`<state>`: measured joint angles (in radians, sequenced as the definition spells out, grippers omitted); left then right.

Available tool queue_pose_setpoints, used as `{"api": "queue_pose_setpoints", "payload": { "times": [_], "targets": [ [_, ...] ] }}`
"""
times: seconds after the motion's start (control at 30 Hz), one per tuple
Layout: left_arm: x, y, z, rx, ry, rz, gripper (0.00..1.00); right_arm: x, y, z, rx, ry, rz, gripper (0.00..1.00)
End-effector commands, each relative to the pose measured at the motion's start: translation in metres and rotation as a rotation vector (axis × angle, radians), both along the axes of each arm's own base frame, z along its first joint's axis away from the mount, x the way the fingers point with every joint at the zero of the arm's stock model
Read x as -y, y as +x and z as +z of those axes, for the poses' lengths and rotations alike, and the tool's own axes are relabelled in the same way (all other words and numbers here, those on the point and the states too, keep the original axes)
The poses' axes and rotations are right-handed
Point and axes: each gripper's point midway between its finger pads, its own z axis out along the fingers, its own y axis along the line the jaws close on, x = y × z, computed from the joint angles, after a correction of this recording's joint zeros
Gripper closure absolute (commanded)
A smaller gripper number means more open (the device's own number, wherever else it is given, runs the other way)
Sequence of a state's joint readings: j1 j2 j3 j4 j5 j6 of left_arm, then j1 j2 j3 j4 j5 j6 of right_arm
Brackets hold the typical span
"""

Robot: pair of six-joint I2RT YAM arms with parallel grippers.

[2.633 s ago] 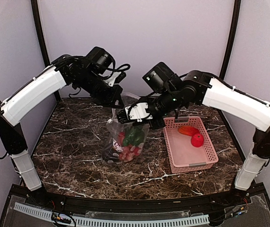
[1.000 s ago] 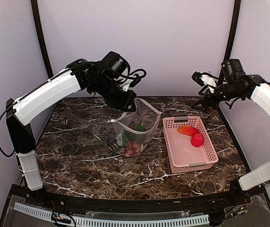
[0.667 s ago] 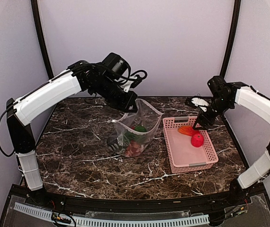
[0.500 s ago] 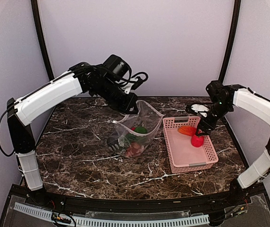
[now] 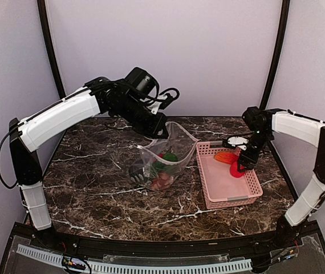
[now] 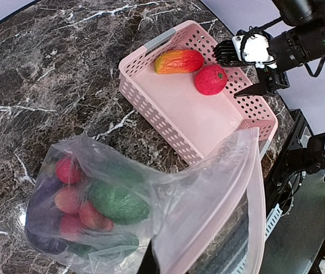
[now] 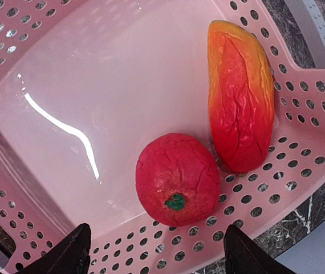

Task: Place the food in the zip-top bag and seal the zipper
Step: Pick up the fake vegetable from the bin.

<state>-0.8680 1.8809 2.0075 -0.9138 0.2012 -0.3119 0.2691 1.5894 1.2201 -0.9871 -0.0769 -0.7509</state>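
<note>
- The left gripper is closed tight on the rim of the bag, pinching the plastic and holding that edge up above the table.
- The bag stands left of the basket, near it. Its bottom rests on the marble and its mouth gapes toward the basket.
- The zipper is unsealed. In the left wrist view it runs as a pale pink strip down the bag's raised edge.
- Food lies in the bottom of the bag: a green piece, several red pieces and a purple piece low at the side.
- Two pieces are in the far end of the basket: a round red fruit and an orange-red oval. They lie side by side and touch, or nearly so.
- The right gripper hangs over the basket, pointing down at the red fruit.
- Its jaws stand wide, one fingertip on each side of the fruit. In the right wrist view both are clear of it, and nothing is held.
- In the top view this gripper covers only a small part of the red fruit, and the oval shows just beyond it.
</note>
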Motion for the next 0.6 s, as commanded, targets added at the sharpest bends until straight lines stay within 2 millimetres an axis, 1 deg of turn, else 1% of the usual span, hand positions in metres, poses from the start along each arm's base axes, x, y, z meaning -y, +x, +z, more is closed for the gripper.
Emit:
{"api": "queue_pose_setpoints", "payload": {
  "times": [0.0, 0.17, 0.33, 0.47, 0.57],
  "targets": [
    [-0.009, -0.007, 0.023, 0.021, -0.040, 0.003, 0.99, 0.002, 0.011, -0.021, 0.000, -0.031, 0.013, 0.23],
    [-0.011, -0.009, 0.024, 0.023, -0.037, 0.003, 0.99, 0.004, 0.021, -0.039, -0.011, -0.057, 0.004, 0.26],
    [-0.015, -0.011, 0.021, 0.019, -0.030, 0.005, 0.99, 0.003, 0.021, -0.050, -0.037, -0.057, 0.004, 0.31],
    [-0.015, -0.012, 0.021, 0.016, -0.034, 0.004, 0.99, 0.004, 0.017, -0.053, -0.060, -0.064, -0.001, 0.43],
    [-0.015, -0.012, 0.020, 0.017, -0.035, 0.005, 0.99, 0.005, 0.013, -0.047, -0.070, -0.062, -0.009, 0.53]
  ]
}}
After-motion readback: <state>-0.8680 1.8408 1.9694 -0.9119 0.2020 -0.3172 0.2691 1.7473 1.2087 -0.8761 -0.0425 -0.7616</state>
